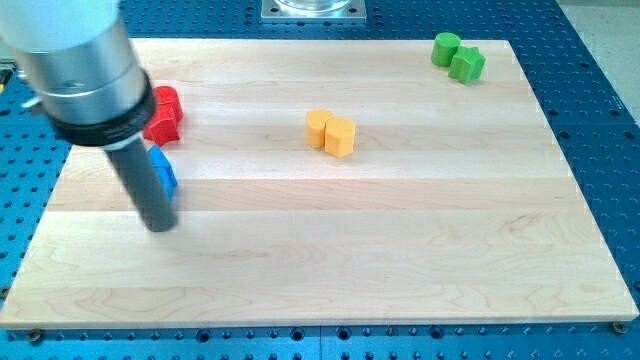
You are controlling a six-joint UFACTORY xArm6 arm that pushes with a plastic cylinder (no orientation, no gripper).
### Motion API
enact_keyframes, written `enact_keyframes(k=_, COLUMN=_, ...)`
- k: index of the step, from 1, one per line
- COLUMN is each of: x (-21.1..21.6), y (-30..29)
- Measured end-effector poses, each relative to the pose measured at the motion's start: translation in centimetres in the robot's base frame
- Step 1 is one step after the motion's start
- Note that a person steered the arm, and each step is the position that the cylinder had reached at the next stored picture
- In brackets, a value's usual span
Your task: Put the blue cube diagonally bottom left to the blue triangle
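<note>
Resting low on the left side of the worktop (pixel 400 260), my tip (pixel 160 226) sits on the pale wood just near of two blue blocks (pixel 163 170). No claw on this rig, so there is no claw state to tell: the arm ends in a plain dark rod under a broad grey housing.

Blue blocks: only parts show at the rod's right edge, the rest hidden behind the rod. Shapes cannot be made out, so cannot tell which is the cube and which the triangle. Two touching blue pieces are partly visible.

Red blocks (pixel 163 113): two, touching, just far of the blue blocks and partly covered by the arm housing; shapes unclear.

Yellow blocks (pixel 331 131): two, touching side by side, around mid-worktop toward the far side, well apart from the tip. Rounded and angular outlines, exact shapes uncertain.

Green blocks (pixel 458 56): two, touching, at the far right corner; the left one looks like a cylinder, the right one is more angular.

Blue perforated base plate (pixel 600 120) surrounds the worktop.
</note>
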State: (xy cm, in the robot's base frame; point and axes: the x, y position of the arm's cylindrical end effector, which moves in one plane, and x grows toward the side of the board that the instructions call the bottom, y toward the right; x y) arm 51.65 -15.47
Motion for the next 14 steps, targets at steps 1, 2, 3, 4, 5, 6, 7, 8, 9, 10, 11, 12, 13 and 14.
enact_keyframes(k=1, x=-1.3, y=2.3)
enact_keyframes(k=2, x=-1.5, y=2.4)
enact_keyframes(k=3, x=-1.5, y=2.6)
enact_keyframes(k=4, x=-1.5, y=2.7)
enact_keyframes(k=5, x=0.0, y=2.7)
enact_keyframes(k=6, x=1.0, y=1.3)
enact_keyframes(k=7, x=-1.5, y=-0.5)
enact_keyframes(k=8, x=-3.4, y=-2.4)
enact_keyframes(k=9, x=-5.4, y=-4.1)
enact_keyframes(k=10, x=-4.1, y=-8.8)
enact_keyframes(k=11, x=-3.8, y=-4.2)
enact_keyframes(k=12, x=-7.1, y=-0.5)
enact_keyframes(k=13, x=-7.4, y=-1.3)
enact_keyframes(k=14, x=-8.2, y=-3.6)
